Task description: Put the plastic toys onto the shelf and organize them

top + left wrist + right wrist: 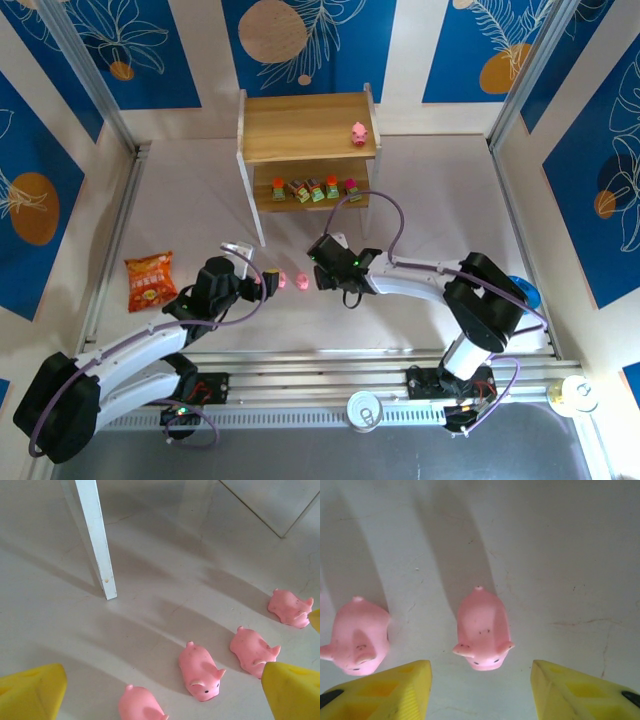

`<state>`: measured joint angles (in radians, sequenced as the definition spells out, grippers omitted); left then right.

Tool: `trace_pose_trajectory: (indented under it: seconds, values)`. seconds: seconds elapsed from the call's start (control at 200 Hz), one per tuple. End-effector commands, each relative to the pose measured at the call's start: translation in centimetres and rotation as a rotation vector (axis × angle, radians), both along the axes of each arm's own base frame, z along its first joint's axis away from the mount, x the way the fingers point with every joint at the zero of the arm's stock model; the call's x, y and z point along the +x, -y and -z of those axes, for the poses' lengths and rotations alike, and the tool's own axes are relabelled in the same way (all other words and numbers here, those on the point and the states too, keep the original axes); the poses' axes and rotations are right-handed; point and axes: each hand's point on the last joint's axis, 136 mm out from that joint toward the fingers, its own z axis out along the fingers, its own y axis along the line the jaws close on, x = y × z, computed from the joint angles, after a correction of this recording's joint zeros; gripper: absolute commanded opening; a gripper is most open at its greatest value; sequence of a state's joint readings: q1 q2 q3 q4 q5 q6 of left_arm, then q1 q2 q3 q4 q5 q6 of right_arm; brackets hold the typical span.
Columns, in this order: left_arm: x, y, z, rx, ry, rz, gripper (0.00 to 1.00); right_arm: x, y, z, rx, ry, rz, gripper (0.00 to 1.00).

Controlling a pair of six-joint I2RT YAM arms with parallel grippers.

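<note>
Left gripper [262, 283] sits low, just in front of the left front leg of the shelf [305, 125], yellow fingers [35, 690] spread wide. Right gripper [312, 274] is low, in front of the shelf's middle, fingers [580, 690] apart, forearm reaching left.

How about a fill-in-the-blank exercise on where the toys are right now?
The shelf holds exactly ___ pink pig on its top tier.
The blocky toys stand in a row on the ___ tier.
The right gripper is ___, with a second pig just ahead of its fingertips.
Missing words: one; lower; open.
</note>
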<state>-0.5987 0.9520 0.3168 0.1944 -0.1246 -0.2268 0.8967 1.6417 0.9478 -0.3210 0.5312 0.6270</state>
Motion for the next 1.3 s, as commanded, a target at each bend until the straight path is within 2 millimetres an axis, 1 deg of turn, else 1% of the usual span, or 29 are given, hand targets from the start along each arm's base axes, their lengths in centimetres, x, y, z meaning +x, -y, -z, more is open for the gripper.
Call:
trace_pose_trajectory:
  seconds: [0.0, 0.2, 0.49, 0.645, 0.745, 0.845, 1.225, 1.296]
  values:
    - [0.3, 0.3, -1.1, -0.011, 0.019, -0.001, 1.0, 0.6, -0.7, 0.3, 0.023, -0.004, -0.015, 0.55]
    - [0.4, 0.3, -1.1, -0.011, 0.019, 0.001, 1.0, 1.1, -1.1, 1.2, 0.011, -0.016, -0.031, 0.56]
    - [0.4, 0.3, -1.0, -0.009, 0.018, -0.002, 1.0, 2.0, -1.4, 1.6, -0.01, -0.012, -0.044, 0.55]
    - [0.4, 0.3, -1.0, -0.008, 0.017, -0.001, 1.0, 2.7, -1.3, 1.7, -0.029, -0.008, -0.049, 0.54]
    - [0.4, 0.3, -1.0, -0.009, 0.018, 0.0, 1.0, 3.0, -1.1, 1.8, -0.035, -0.008, -0.052, 0.51]
    - [0.4, 0.3, -1.0, -0.006, 0.018, 0.0, 1.0, 2.9, -1.1, 2.0, -0.038, -0.015, -0.058, 0.49]
    - [0.5, 0.4, -1.0, -0.004, 0.017, 0.001, 1.0, 2.0, -1.2, 2.3, -0.062, -0.034, -0.089, 0.49]
    - [0.5, 0.3, -1.0, -0.003, 0.015, -0.001, 1.0, 2.0, -1.1, 2.5, -0.066, -0.038, -0.089, 0.47]
